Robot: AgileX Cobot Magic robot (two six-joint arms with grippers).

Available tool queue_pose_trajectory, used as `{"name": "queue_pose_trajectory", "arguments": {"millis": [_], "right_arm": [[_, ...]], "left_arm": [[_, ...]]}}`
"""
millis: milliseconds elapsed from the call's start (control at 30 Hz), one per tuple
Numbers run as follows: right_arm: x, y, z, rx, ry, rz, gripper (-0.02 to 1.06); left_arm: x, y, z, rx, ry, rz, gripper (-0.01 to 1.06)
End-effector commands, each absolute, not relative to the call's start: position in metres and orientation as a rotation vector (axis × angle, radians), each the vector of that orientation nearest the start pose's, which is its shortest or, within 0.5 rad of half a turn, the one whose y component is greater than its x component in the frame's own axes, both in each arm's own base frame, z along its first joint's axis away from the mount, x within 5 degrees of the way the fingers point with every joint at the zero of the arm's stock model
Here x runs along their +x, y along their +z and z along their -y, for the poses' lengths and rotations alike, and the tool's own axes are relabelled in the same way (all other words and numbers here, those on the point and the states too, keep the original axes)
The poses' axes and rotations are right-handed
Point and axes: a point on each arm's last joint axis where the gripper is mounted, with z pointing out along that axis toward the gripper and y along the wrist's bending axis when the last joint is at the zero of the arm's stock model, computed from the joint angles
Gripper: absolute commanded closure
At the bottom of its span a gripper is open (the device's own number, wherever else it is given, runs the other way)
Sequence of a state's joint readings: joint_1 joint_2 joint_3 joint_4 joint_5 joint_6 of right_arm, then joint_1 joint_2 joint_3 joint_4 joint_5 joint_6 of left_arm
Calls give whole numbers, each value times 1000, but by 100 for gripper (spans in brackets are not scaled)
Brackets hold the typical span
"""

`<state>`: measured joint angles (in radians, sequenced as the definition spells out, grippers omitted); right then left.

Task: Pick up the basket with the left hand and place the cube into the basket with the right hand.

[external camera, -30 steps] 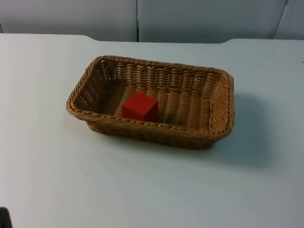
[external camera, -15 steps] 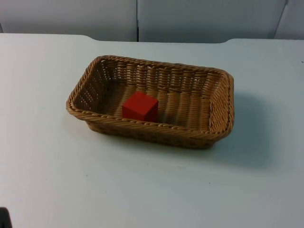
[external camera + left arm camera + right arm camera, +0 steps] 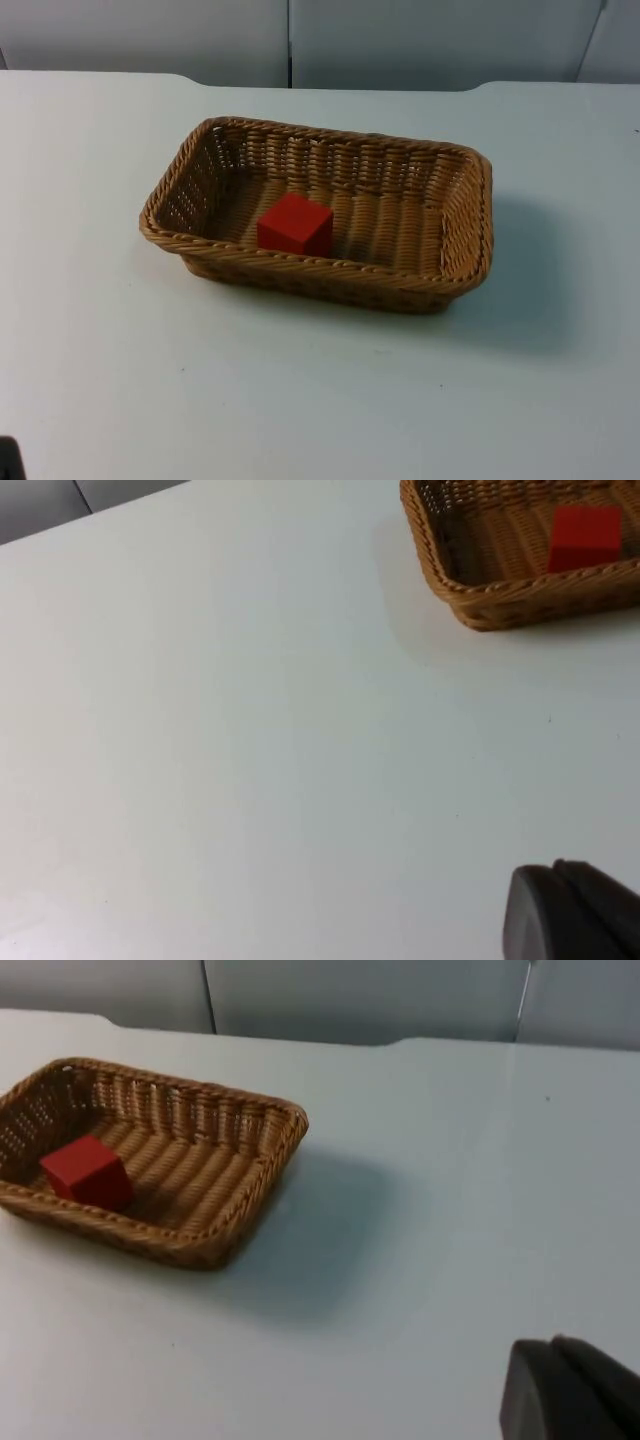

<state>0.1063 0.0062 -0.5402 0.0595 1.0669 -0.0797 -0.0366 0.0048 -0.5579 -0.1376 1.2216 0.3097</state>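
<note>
A brown wicker basket (image 3: pixel 462 215) stands flat on the white table, near its middle. A red cube (image 3: pixel 294 224) lies inside it on the basket floor, toward the left half. From the left wrist view the basket (image 3: pixel 480 590) and cube (image 3: pixel 585 537) lie well ahead of my left gripper (image 3: pixel 575 915), which waits back over bare table. My right gripper (image 3: pixel 570 1390) also waits far from the basket (image 3: pixel 245 1175), with the cube (image 3: pixel 87 1171) visible in the basket's left half. Neither gripper touches anything.
The white table (image 3: pixel 320 390) ends at a grey partition wall (image 3: pixel 430 40) behind the basket. The tip of my left gripper shows at the table's front left edge.
</note>
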Motion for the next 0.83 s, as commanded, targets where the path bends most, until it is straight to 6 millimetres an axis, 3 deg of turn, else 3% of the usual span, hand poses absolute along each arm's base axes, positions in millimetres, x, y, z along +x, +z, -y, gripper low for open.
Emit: {"name": "queue_pose_trajectory", "arguments": {"millis": [0, 800], "right_arm": [[-8, 282, -4, -196, 78, -2024, 105], [-8, 279, -4, -191, 92, -2043, 105]], "left_arm": [[-19, 280, 11, 393, -14, -2106, 105], [-9, 281, 9, 318, -26, -2021, 105]]}}
